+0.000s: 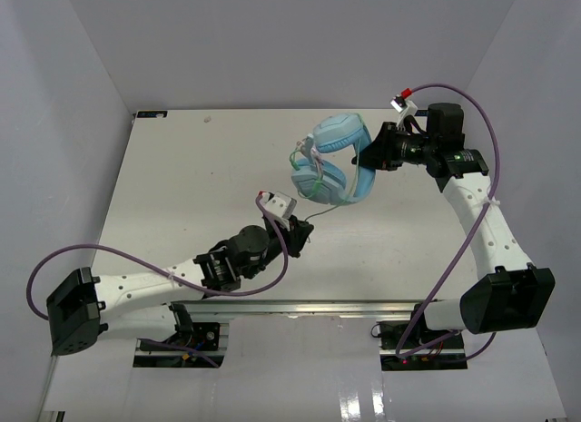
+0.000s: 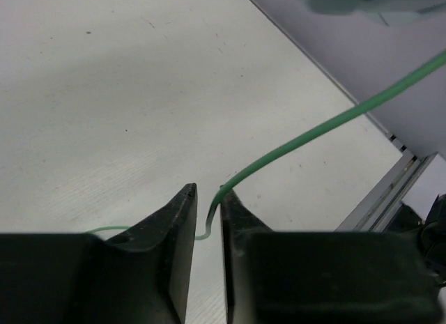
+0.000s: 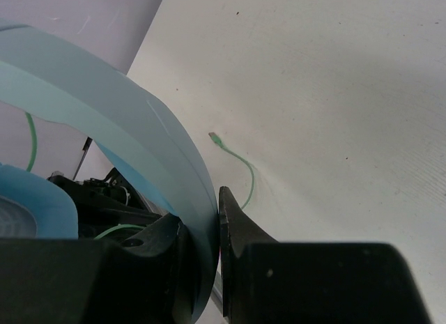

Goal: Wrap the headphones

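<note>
I see my right claw clamped on the headband, one finger half hidden behind it. The headphones are held at the table's one o'clock, cups stacked twelve-to-six, band bowing toward three. My left claw stands slightly apart around the cable.

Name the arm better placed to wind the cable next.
Left: the left gripper has the cable between slightly parted fingers; the right gripper is clamped on the headband.

One headphones set with one cable, one table, and two pincers: left pincer, right pincer.
</note>
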Robot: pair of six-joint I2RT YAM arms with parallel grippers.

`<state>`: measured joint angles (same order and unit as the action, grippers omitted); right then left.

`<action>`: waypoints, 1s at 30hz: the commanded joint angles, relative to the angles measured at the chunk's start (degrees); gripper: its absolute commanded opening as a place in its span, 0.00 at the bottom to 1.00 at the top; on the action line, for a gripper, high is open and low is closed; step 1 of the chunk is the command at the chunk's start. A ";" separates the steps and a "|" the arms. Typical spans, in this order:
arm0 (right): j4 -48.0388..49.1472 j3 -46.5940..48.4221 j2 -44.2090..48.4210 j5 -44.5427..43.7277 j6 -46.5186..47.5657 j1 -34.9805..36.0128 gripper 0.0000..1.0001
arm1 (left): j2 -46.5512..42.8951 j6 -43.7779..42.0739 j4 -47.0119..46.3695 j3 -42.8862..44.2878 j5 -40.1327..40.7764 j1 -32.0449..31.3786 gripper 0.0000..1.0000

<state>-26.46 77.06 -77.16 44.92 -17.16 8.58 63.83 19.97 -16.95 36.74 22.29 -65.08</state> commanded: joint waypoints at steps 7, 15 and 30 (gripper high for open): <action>3.45 2.51 3.16 4.08 -3.85 -0.49 0.08 | 11.38 4.58 -16.58 -1.72 -8.20 3.20 0.44; 3.43 2.57 2.99 3.78 -3.85 -0.58 0.08 | 18.75 5.95 -23.54 -2.73 -10.43 3.20 0.52; 3.43 1.96 3.16 3.51 -3.76 -0.67 0.08 | 29.16 5.51 -27.08 -2.91 -12.61 3.29 0.69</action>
<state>-26.46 77.06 -76.20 45.39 -18.04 8.25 91.87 26.54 -42.78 33.58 11.85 -61.98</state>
